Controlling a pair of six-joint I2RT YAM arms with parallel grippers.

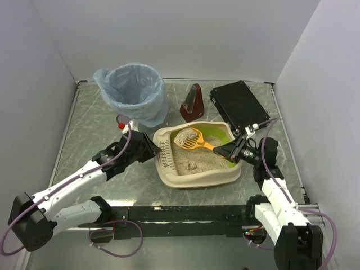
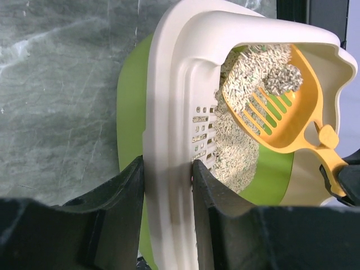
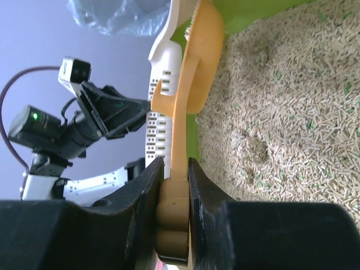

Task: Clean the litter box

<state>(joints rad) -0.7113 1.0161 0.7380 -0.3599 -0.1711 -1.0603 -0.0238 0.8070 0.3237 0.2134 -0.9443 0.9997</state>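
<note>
Around the litter box (image 1: 197,171), a bin (image 1: 132,93) blocks 10 o'clock, a brown wedge (image 1: 193,105) 12, a black case (image 1: 239,104) 1; table (image 1: 185,197) lies bare at 6.

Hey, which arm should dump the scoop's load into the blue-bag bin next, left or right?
Right, most likely. The right jaws clamp the scoop by its handle, litter heaped in its bowl; the left jaws grip the box rim, seemingly steadying it. The bin is on the left side, though.
</note>
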